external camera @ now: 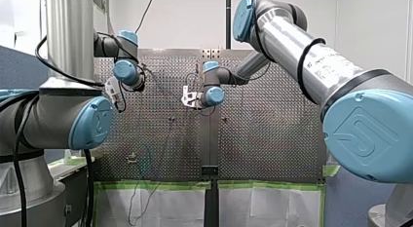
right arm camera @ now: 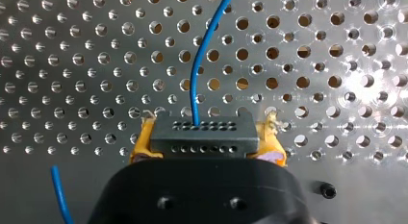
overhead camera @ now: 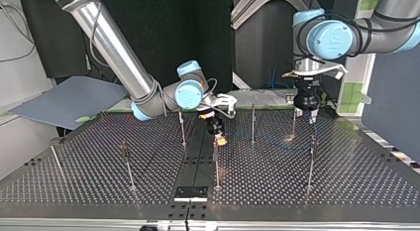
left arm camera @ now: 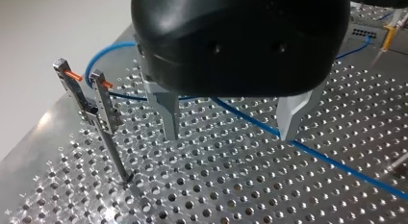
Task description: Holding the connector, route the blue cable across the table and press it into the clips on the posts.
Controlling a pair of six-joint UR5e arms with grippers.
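Blue cable (right arm camera: 195, 75), dark grey connector (right arm camera: 202, 135), yellow pads (right arm camera: 143, 143); silver tabletop (right arm camera: 72, 58) dotted with holes. Orange-tipped clip (left arm camera: 73, 76) at nine o'clock of my black left hand (left arm camera: 230, 132).

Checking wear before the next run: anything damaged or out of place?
On the right end effector, the yellow pads look frayed at their tips, beside the connector they clamp. A small dark screw sits fastened in the table nearby.

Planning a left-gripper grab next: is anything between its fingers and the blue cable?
Nothing visible. The blue cable runs bare across the gap of the open left gripper; the one clip post stands off to its side.
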